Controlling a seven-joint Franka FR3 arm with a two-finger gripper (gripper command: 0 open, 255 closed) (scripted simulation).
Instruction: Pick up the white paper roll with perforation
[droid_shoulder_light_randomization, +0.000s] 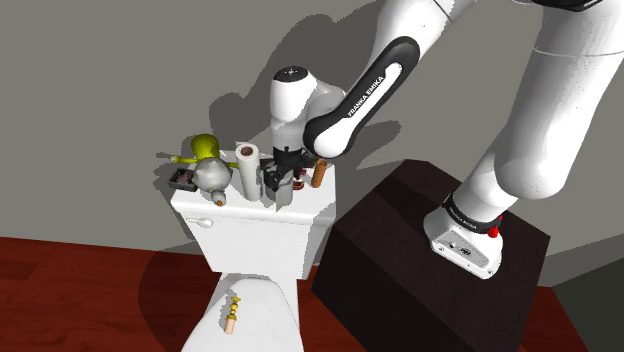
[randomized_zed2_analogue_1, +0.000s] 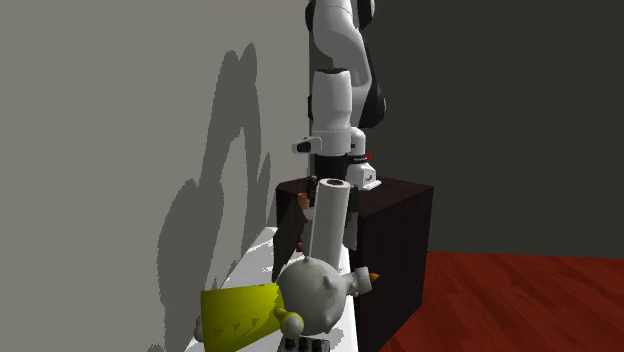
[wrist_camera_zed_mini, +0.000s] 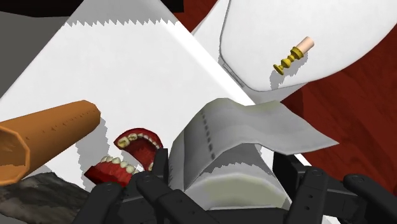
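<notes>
Toilet corner, cistern lid (wrist_camera_zed_mini: 127, 70) serving as the shelf.

- We find the paper roll (wrist_camera_zed_mini: 222, 143) near the lid's front edge. It is short and white, with a dashed perforation line down its loose sheet, which curls away from the arm.
- End effector (wrist_camera_zed_mini: 222, 175): 2 black fingers (wrist_camera_zed_mini: 160, 168) narrowed onto the roll from either side and, as far as we can see, pressing its flanks. We judge it a grasp. We cannot tell whether the roll has left the lid.
- The hand comes almost straight down in the shoulder view. This makes sense to us, since neighbours crowd both sides and a level approach would knock them.
- Neighbours: a set of red toy teeth (wrist_camera_zed_mini: 127, 159) just beside 1 finger, and an orange tube (wrist_camera_zed_mini: 48, 133) beyond them. A taller upright roll (droid_shoulder_light_randomization: 246, 165) (the likely decoy, no perforation visible to us) stands on the other side, then a grey round figure (droid_shoulder_light_randomization: 213, 178).
- Below, a small gold peg (wrist_camera_zed_mini: 292, 56) lies on the toilet's closed seat lid (wrist_camera_zed_mini: 331, 38).
- Our judgement: a straight vertical lift suits best, as the trailing sheet could snag the teeth if dragged sideways.
</notes>
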